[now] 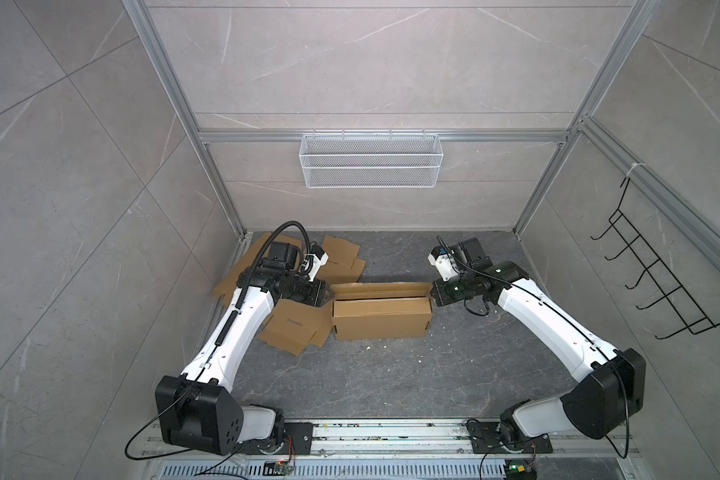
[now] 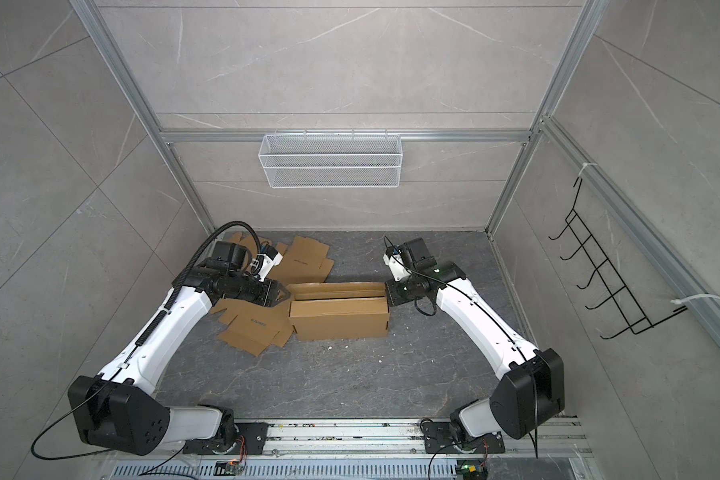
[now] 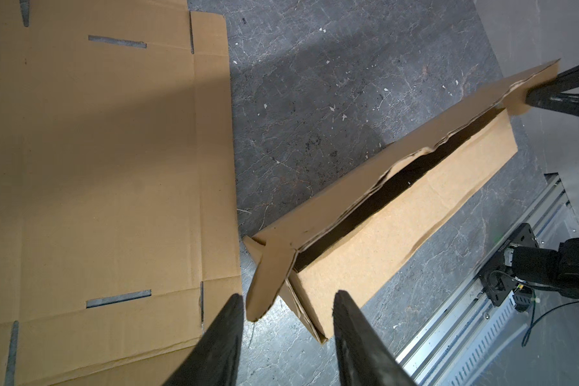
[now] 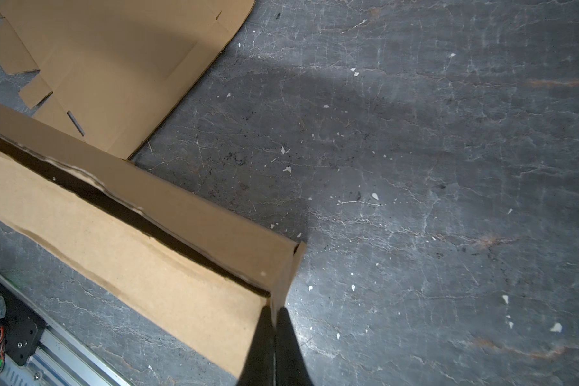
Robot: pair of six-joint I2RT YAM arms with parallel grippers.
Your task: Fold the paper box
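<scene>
Right gripper (image 4: 274, 317) pinching one end of the paper box (image 1: 381, 318), left gripper (image 3: 288, 294) straddling the opposite end flap (image 3: 268, 277) with jaws spread, cardboard blanks (image 1: 296, 328) lying beside.

Both arms alike: white moulded shells, black joint housings (image 1: 196, 411). Left arm (image 1: 242, 328): ribbed black conduit (image 1: 287, 222) arcing at centre-left, thin black cable (image 1: 127, 448) looping at lower left. Right arm (image 1: 558, 320): thin black cable along shell, green LEDs (image 1: 497, 268) nr wrist. Black base plates (image 1: 300, 436) w/ screws and red/orange wires, bottom edge. Gripper fingers (image 3: 221, 341) matte black, tapered. White wrist cam mounts (image 1: 319, 262).
</scene>
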